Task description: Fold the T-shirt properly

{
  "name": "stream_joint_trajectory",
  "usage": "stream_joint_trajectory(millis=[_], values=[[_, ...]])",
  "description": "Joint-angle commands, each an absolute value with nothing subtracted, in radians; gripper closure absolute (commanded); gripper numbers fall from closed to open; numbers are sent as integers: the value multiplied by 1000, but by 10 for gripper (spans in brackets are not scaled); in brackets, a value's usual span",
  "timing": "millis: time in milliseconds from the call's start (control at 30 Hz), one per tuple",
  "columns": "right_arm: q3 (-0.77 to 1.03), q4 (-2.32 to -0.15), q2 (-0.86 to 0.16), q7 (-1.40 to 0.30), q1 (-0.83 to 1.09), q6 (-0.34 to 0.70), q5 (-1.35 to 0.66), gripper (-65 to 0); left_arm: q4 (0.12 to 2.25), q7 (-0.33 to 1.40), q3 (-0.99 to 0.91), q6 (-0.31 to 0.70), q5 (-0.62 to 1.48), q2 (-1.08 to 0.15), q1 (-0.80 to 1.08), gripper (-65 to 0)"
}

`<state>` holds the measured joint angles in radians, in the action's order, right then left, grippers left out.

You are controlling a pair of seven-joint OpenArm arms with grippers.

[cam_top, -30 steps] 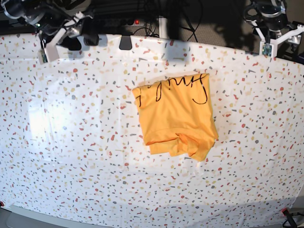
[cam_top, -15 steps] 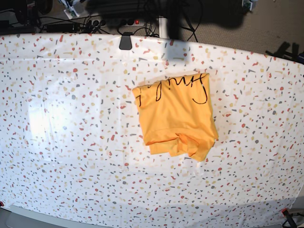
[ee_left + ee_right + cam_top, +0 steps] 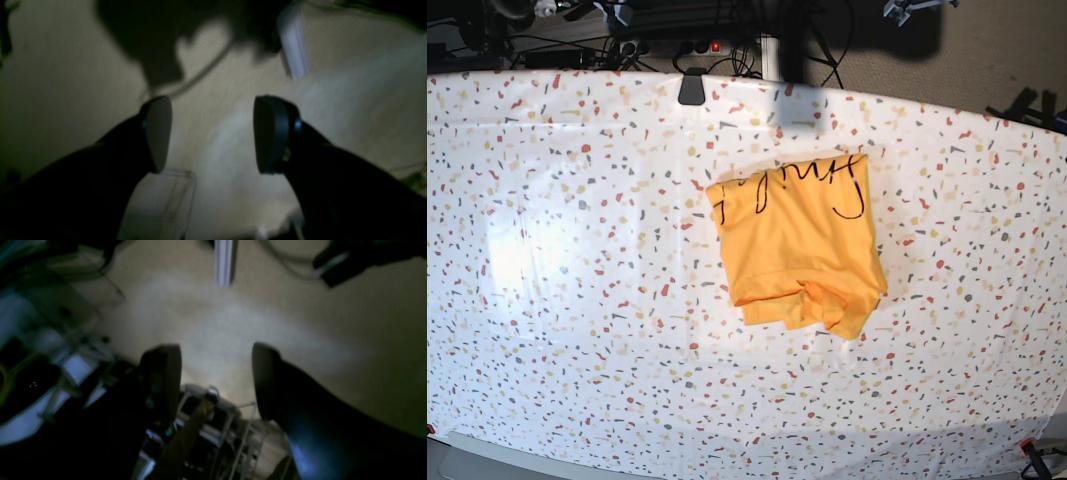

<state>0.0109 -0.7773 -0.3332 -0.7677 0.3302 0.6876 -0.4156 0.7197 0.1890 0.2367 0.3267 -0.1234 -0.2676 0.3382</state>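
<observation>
The mustard-yellow T-shirt (image 3: 795,245) lies folded into a rough rectangle near the middle of the speckled table (image 3: 577,250) in the base view. Black script runs along its far edge and its near edge is bunched. Both arms are pulled back beyond the table's far edge and barely show in the base view. My left gripper (image 3: 211,133) is open and empty, over beige floor. My right gripper (image 3: 217,380) is open and empty, over floor and a wire rack. The T-shirt shows in neither wrist view.
A black clamp (image 3: 691,90) sits on the table's far edge. Cables and equipment lie behind the table. A wire rack (image 3: 213,426) and dark gear are below the right gripper. A clear box (image 3: 160,203) is under the left gripper.
Both arms have drawn back from the table's far corners and nearly out of the base view. The T-shirt has not moved.
</observation>
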Motion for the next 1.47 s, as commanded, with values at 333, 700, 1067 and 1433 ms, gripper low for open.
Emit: stream_joint_trajectory(millis=[333,700,1067,1433], values=[[-21,-654,-346,-437,183,625,-261,-324,649,-21,236,329,-134,-199,337,-367],[-21,-654,-347,-355,186,620,-262,-325,648,-16,236,329,-183,-148,295,-367],[-21,-654,-352,-426,186,620,-260,-324,648,-19,234,269,-242,-49,251,-356],[-21,-654,-352,-445,185,620,-261,-325,648,-30,234,269,-242,-50,252,-357]])
